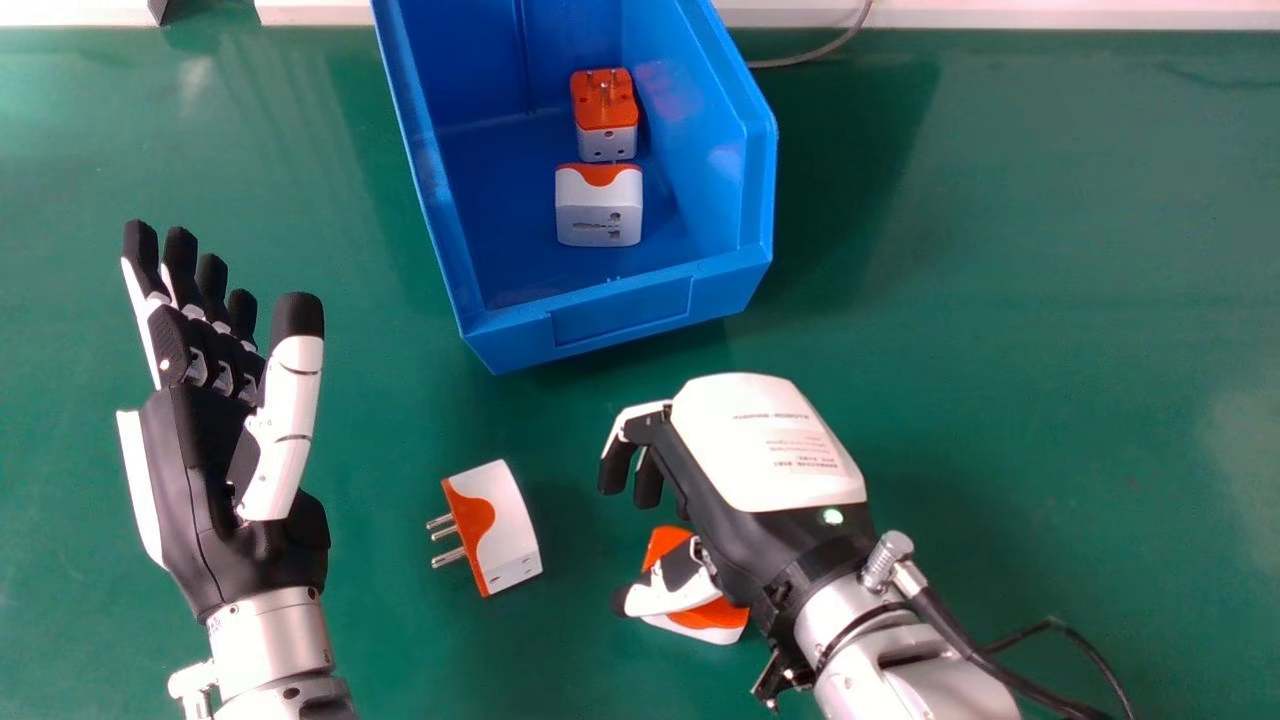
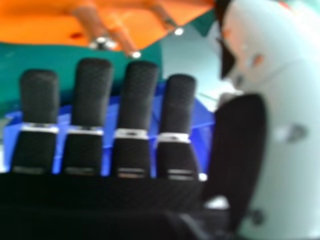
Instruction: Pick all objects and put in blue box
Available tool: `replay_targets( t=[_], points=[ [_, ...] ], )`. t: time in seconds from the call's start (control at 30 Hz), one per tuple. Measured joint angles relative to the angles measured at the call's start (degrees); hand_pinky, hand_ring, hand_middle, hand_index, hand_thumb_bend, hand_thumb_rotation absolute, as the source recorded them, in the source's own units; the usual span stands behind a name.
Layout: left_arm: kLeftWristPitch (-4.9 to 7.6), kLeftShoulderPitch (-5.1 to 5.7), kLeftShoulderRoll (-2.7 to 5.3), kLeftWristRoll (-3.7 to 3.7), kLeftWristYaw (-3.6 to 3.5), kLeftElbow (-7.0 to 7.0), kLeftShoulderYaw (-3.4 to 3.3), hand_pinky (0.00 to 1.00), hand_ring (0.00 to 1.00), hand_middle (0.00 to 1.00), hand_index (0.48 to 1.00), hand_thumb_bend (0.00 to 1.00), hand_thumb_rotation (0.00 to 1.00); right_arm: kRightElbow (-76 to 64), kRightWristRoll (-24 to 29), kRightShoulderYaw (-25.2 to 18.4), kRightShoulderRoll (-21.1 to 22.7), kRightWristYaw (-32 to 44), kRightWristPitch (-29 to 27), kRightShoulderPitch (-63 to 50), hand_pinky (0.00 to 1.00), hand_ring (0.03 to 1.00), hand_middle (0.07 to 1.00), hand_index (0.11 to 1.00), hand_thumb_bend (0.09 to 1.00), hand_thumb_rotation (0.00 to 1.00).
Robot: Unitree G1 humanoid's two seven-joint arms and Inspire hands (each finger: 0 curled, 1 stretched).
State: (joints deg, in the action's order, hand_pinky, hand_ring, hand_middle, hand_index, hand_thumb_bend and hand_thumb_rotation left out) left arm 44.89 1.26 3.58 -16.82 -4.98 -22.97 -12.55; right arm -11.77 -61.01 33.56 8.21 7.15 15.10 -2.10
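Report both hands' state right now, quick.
Left black-and-white hand: open, holding nothing.
Right black-and-white hand: partly closed, over an orange-and-white plug adapter, not gripping it.

Silver forearms [image 1: 270,635] — white shell [image 1: 765,440], green light [image 1: 832,516] — black cable [image 1: 945,625].

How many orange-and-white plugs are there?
4: one and another inside the blue box, a third on the green table, a fourth partly hidden by the right robot hand.
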Motion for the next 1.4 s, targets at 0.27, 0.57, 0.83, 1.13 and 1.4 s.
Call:
replay_targets(
  t=[0.27,0.57,0.83,1.13,1.4],
  points=[
    [0.0,0.0,0.0,0.07,0.11,0.0,-0.01,1.0,1.0,1.0,1.0,0.67,0.42,-1.95,1.21,-0.95,0.18,-0.87,-0.7,-0.05,0.34,0.413,0.516,0.532,0.527,0.01],
    [0.0,-0.03,0.0,0.22,0.19,0.0,0.03,1.0,1.0,1.0,1.0,0.66,0.43,-4.87,1.4,-1.92,0.27,-0.82,-0.33,-1.08,0.33,0.417,0.514,0.524,0.525,0.01],
    [-0.19,-0.19,-0.02,0.01,0.14,0.0,0.03,1.0,1.0,1.0,1.0,0.66,0.42,-12.43,-17.09,0.88,2.44,18.54,4.72,-1.03,0.35,0.423,0.519,0.513,0.52,0.01],
    [-0.2,-0.35,-0.03,0.1,0.24,0.0,0.04,1.0,1.0,1.0,1.0,0.66,0.42,-12.31,-29.55,2.48,0.0,29.5,5.15,-0.75,0.42,0.512,0.595,0.597,0.616,0.07],
    [-0.25,-0.34,-0.03,0.17,0.25,0.18,0.04,1.0,1.0,1.0,1.0,0.66,0.42,-10.53,-32.03,2.46,-2.13,31.29,4.54,0.28,0.68,0.749,0.792,0.79,0.805,0.24]
  ],
)
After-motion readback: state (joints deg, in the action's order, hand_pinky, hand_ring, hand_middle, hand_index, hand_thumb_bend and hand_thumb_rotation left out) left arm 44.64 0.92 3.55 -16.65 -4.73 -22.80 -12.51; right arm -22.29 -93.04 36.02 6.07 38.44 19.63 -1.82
